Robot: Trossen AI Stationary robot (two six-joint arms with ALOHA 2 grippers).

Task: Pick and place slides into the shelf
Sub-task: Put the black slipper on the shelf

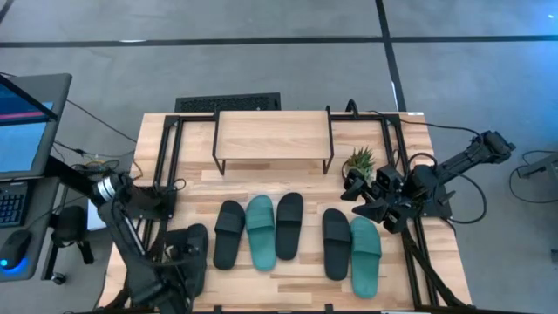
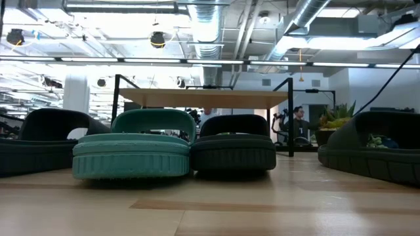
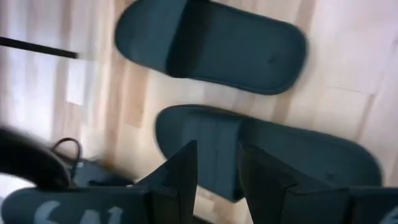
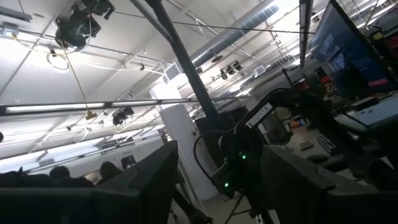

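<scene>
the left gripper [image 1: 193,247] hung low over the front left part of the table [image 1: 288,275], its two dark fingers [image 3: 180,177] held a little apart and closing on nothing. directly beyond them in the left wrist view lay a black slide [image 3: 267,155], its wide strap in line with the gap between the fingers; whether the tips touched it could not be told. a second black slide [image 3: 211,40] lay just past the first, side by side with it.

from above, a black slide [image 1: 228,234] lay just right of the left gripper, then a teal slide [image 1: 261,230] touching it, then another black slide [image 1: 289,225] — three in a close row near the table's middle. further right lay a second pair, a black slide [image 1: 336,242] and a teal one [image 1: 365,253], side by side. all five lay flat, soles down, long axes running front to back. the sixth slide sat partly under the left arm and was hard to make out from above.

the shelf [image 1: 273,135] stood at the back of the table behind the row, its light plank top bare, well apart from every slide. in the low view its plank [image 2: 203,98] showed above the teal slide [image 2: 131,154] and the black one [image 2: 233,151].

the right gripper [image 1: 370,202] was raised at the right side, near a small plant [image 1: 359,161], fingers [image 4: 149,177] spread and empty — aimed up at the ceiling.
</scene>
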